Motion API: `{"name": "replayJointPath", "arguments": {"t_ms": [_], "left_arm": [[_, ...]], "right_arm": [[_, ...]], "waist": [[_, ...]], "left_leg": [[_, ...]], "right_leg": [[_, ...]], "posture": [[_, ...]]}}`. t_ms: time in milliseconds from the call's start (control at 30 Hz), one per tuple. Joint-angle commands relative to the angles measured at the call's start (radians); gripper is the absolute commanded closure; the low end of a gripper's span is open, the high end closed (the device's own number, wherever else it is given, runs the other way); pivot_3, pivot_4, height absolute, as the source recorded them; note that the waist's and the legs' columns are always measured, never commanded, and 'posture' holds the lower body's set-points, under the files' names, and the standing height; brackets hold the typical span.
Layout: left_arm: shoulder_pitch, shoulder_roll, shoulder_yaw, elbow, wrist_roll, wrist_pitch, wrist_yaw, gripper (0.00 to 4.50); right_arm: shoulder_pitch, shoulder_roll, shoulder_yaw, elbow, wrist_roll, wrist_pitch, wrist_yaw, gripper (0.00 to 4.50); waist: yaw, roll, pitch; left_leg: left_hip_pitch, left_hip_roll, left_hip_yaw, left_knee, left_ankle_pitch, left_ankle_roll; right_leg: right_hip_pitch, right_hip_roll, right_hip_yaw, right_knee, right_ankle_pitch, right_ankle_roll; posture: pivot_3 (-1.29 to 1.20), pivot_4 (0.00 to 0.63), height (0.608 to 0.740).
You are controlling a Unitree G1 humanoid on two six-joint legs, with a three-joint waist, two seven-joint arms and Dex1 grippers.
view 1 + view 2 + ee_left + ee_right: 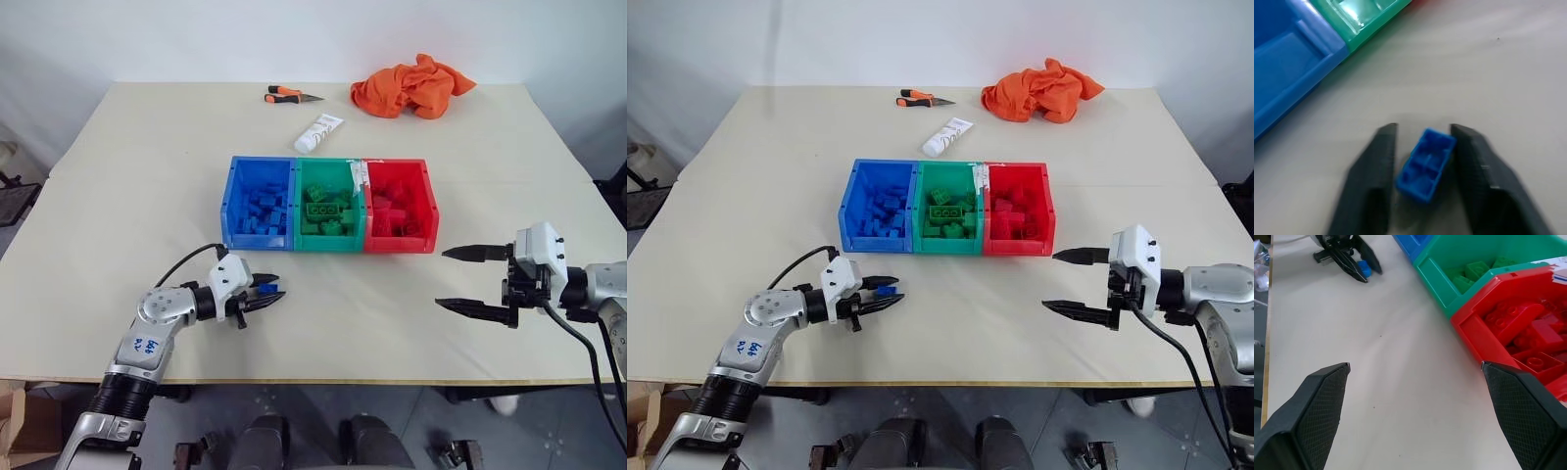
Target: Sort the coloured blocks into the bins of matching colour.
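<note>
The little blue block (pixel 1425 165) sits between the two black fingers of the left gripper (pixel 265 297), near the front edge of the tabletop (pixel 147 176), a bit left of the middle. The fingers look clamped on its two long sides. The block is turned a little crooked between them.

It is hard plastic, so it will not squash. It looks very light. Its sides are smooth, so it could slip or twist out, and holding it by the flat sides near its middle seems best.

The blue bin (pixel 259 205) is just behind it, with the green bin (pixel 329 207) and the red bin (pixel 398 207) joined beside it, in the middle of the tabletop. All three already hold blocks.

The right gripper (pixel 476 279) hangs over the front right part, its fingers wide apart and empty.
</note>
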Motion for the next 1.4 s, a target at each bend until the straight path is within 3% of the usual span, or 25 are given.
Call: {"name": "replayJointPath", "arguments": {"t_ms": [33, 267, 500, 700, 900, 1167, 1300, 1400], "left_arm": [[-0.009, 0.004, 0.012, -0.01, 0.002, 0.011, 0.011, 4.01], [-0.22, 0.012, 0.117, -0.081, -0.031, 0.174, 0.16, 3.99], [-0.492, -0.033, 0.117, 0.202, 0.029, 0.107, 0.224, 3.99], [-0.586, -0.064, 0.07, 0.439, 0.066, -0.002, 0.154, 2.14], [-0.584, -0.055, 0.076, 0.439, 0.057, -0.035, 0.1, 0.25], [-0.376, 0.121, 0.205, 0.161, -0.172, 0.15, -0.171, 0.25], [-0.239, 0.274, 0.279, 0.167, -0.207, 0.177, -0.28, 0.25], [-0.147, 0.333, 0.338, 0.195, -0.246, 0.178, -0.345, 0.25]], "right_arm": [[0.012, -0.028, -0.059, -0.029, 0.021, -0.003, 0.003, 0.0], [0.056, -0.022, -0.101, -0.06, 0.023, 0.001, -0.03, 0.0], [0.074, -0.005, -0.103, -0.079, 0.02, -0.003, -0.064, 0.0], [0.088, -0.001, -0.115, -0.091, 0.022, -0.012, -0.084, 0.0], [0.118, -0.004, -0.132, -0.108, 0.029, -0.011, -0.097, 0.0], [0.12, -0.037, -0.159, -0.061, 0.028, -0.039, -0.042, 0.0], [0.11, -0.059, -0.177, 0.02, 0.016, -0.074, 0.006, 0.0], [0.066, -0.061, -0.168, 0.108, 0.005, -0.112, 0.029, 0.0]], "waist": [[0.0, 0.0, 0.0], [0.004, -0.001, 0.0], [0.003, -0.001, 0.0], [0.0, -0.001, 0.0], [0.004, -0.001, 0.001], [-0.01, -0.001, 0.0], [-0.012, -0.001, 0.0], [-0.01, -0.001, 0.0]], "left_leg": [[0.0, 0.0, 0.0, 0.0, 0.0, 0.0], [-0.002, 0.0, 0.0, 0.002, 0.0, 0.0], [-0.002, -0.001, 0.0, 0.003, 0.0, 0.001], [-0.002, -0.001, 0.001, 0.003, 0.0, 0.001], [-0.003, -0.001, 0.001, 0.004, 0.0, 0.0], [-0.002, 0.0, 0.0, 0.003, 0.0, 0.0], [-0.002, 0.0, 0.0, 0.004, 0.0, 0.0], [-0.002, 0.0, 0.0, 0.003, 0.0, 0.0]], "right_leg": [[0.0, 0.0, 0.0, 0.0, 0.0, 0.0], [0.0, 0.0, 0.0, 0.001, 0.0, 0.0], [0.0, 0.0, 0.0, 0.001, 0.001, 0.002], [-0.002, 0.001, 0.0, 0.002, 0.001, 0.002], [-0.003, 0.0, 0.0, 0.003, 0.001, 0.002], [-0.004, 0.001, 0.001, 0.007, 0.001, 0.002], [-0.004, 0.0, 0.001, 0.006, 0.001, 0.002], [-0.003, 0.0, 0.001, 0.005, 0.001, 0.001]], "posture": [[0.0, 0.15, 0.74], [0.0, 0.15, 0.74], [0.0, 0.15, 0.74], [0.0, 0.15, 0.74], [0.0, 0.15, 0.74], [0.0, 0.15, 0.74], [0.0, 0.15, 0.74], [0.0, 0.15, 0.74]]}}
